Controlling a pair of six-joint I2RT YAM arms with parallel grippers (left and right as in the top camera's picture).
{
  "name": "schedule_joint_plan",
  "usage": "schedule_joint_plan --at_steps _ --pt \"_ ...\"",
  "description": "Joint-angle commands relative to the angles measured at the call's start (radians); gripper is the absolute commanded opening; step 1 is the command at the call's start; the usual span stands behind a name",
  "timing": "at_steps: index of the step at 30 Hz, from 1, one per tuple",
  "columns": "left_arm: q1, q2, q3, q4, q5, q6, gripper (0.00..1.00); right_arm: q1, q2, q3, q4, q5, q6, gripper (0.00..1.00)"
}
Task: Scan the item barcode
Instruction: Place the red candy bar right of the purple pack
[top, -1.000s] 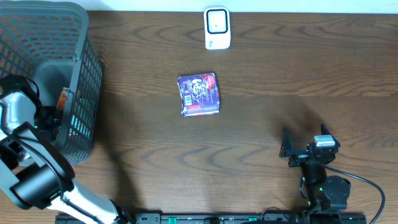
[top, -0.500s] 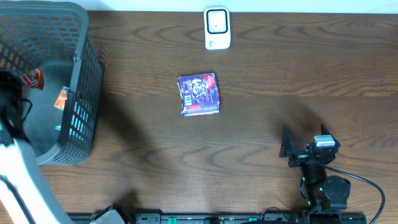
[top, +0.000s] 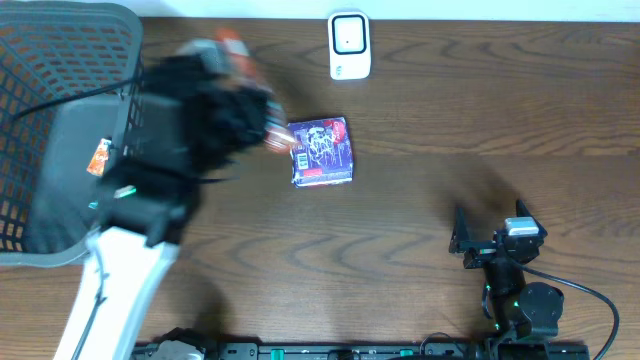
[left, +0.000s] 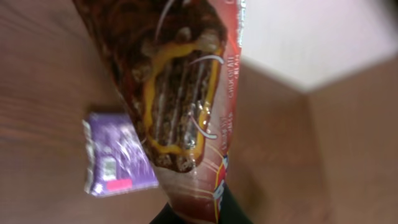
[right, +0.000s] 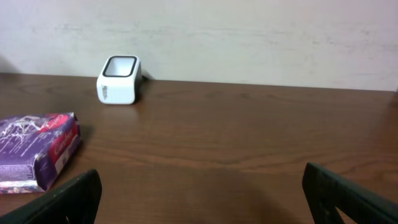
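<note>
While left claw (left: 198, 211) clamps 1 bar (left: 180, 93): 1 packet (top: 320, 151), 1 scanner (top: 349, 45).

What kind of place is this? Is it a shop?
Probably a pretend shop checkout on a wooden table, not a real store: a white barcode scanner, a grey shopping basket, and snacks, like a purple packet and a chocolate bar.

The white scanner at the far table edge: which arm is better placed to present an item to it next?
Left. The left gripper is shut on a red chocolate bar, held in the air, closer to the scanner. The right gripper is open, empty and parked farther away.
</note>
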Motion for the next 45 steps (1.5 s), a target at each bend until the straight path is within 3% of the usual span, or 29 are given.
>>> schedule_joint_plan --at_steps 1,8,16,17,18,19,20,27,31,35,39,41,45 --pt "-0.153 0.125 0.002 0.014 -0.152 0.059 0.07 -0.007 -0.005 -0.001 -0.004 0.004 -0.011 0.99" --pt "-0.297 0.426 0.002 0.198 -0.164 0.095 0.07 -0.007 -0.005 -0.001 -0.004 0.004 -0.011 0.99" --pt "-0.334 0.701 0.002 0.373 -0.161 0.155 0.10 -0.007 -0.005 -0.001 -0.004 0.004 -0.011 0.99" --pt "-0.334 0.721 0.002 0.375 -0.161 0.155 0.22 -0.007 -0.005 -0.001 -0.004 0.004 -0.011 0.99" --pt "-0.334 0.727 0.002 0.375 -0.160 0.156 0.43 -0.007 -0.005 -0.001 -0.004 0.004 -0.011 0.99" --pt "-0.334 0.731 0.002 0.373 -0.161 0.156 0.57 -0.007 -0.005 -0.001 -0.004 0.004 -0.011 0.99" --pt "-0.333 0.726 0.003 0.374 -0.161 0.156 0.67 -0.007 -0.005 -0.001 -0.004 0.004 -0.011 0.99" --pt "-0.280 0.518 0.010 0.354 -0.161 0.165 0.72 -0.007 -0.005 -0.001 -0.004 0.004 -0.011 0.99" --pt "-0.180 0.307 0.010 0.307 -0.161 0.174 0.72 -0.007 -0.005 -0.001 -0.004 0.004 -0.011 0.99" --pt "-0.019 0.090 0.010 0.225 -0.187 0.305 0.72 -0.007 -0.005 -0.001 -0.004 0.004 -0.011 0.99" --pt "0.217 -0.085 0.010 0.121 -0.379 0.323 0.73 -0.007 -0.005 -0.001 -0.004 0.004 -0.011 0.99" --pt "0.356 -0.144 0.010 0.069 -0.457 0.318 0.80 -0.007 -0.005 -0.001 -0.004 0.004 -0.011 0.99" --pt "0.623 -0.180 0.008 -0.032 -0.483 0.263 0.81 -0.007 -0.005 -0.001 -0.004 0.004 -0.011 0.99"
